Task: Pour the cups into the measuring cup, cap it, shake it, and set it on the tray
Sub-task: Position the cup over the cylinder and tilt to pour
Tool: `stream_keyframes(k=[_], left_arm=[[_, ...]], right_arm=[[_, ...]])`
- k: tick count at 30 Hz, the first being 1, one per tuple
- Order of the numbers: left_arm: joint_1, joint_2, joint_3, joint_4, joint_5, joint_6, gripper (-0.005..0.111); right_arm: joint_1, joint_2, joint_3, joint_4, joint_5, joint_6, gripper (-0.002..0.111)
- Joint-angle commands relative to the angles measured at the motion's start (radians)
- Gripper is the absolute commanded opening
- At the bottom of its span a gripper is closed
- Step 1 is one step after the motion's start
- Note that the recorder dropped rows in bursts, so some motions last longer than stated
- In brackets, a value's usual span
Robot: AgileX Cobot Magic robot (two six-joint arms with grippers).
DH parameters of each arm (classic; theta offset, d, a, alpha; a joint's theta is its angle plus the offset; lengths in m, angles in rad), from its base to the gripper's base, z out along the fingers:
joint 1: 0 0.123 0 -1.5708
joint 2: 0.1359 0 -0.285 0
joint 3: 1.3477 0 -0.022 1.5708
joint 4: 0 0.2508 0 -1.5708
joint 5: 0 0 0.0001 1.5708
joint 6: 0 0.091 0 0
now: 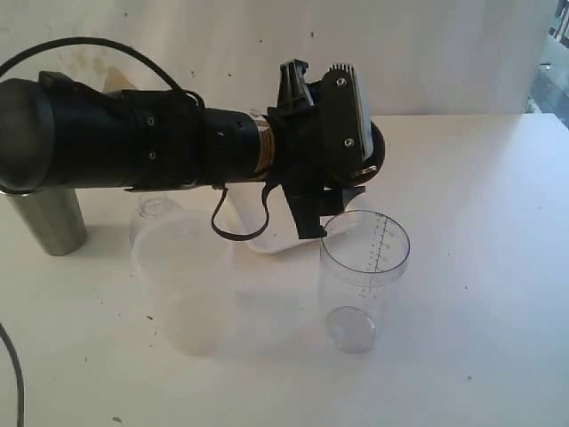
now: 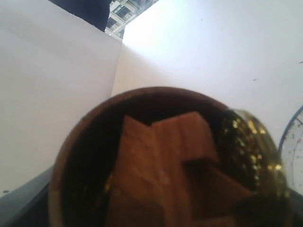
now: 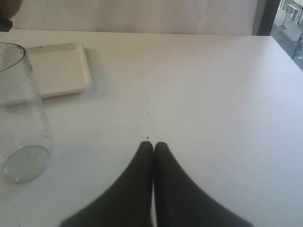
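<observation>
Rim of wooden cup (image 2: 85, 156) hangs near measuring cup (image 1: 364, 276) rim.

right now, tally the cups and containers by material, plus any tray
steel tumbler: 1
wooden cup: 1
clear measuring cup: 1
frosted plastic container: 1
white tray: 1
small clear glass: 1
total: 6

table (image 1: 498, 267): white, few dark specks | wall (image 1: 178, 27): off-white, stained | window (image 3: 289, 19): daylit buildings outside

Tumbler (image 1: 55, 222) left, measuring cup (image 1: 364, 267) right, tray (image 3: 61, 71) behind.
</observation>
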Motion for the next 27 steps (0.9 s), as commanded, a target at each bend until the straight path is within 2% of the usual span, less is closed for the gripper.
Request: stream_keyframes(k=[1, 12, 20, 27], left_arm=[[-0.039, -0.018, -0.011, 0.006, 0.055, 0.042, 0.0], [-0.051, -0.019, -0.017, 0.011, 0.088, 0.044, 0.0], [-0.053, -0.019, -0.017, 0.011, 0.112, 0.201, 0.0], [-0.079, -0.039, -0.017, 0.011, 0.15, 0.228, 0.0]], right_arm=[[-0.005, -0.004, 0.005, -0.003, -0.001, 0.005, 0.0], [-0.005, -0.004, 0.005, -0.003, -0.001, 0.005, 0.0], [-0.005, -0.004, 0.005, -0.003, -0.001, 0.005, 0.0], [-0.005, -0.004, 0.005, -0.003, -0.001, 0.005, 0.0]])
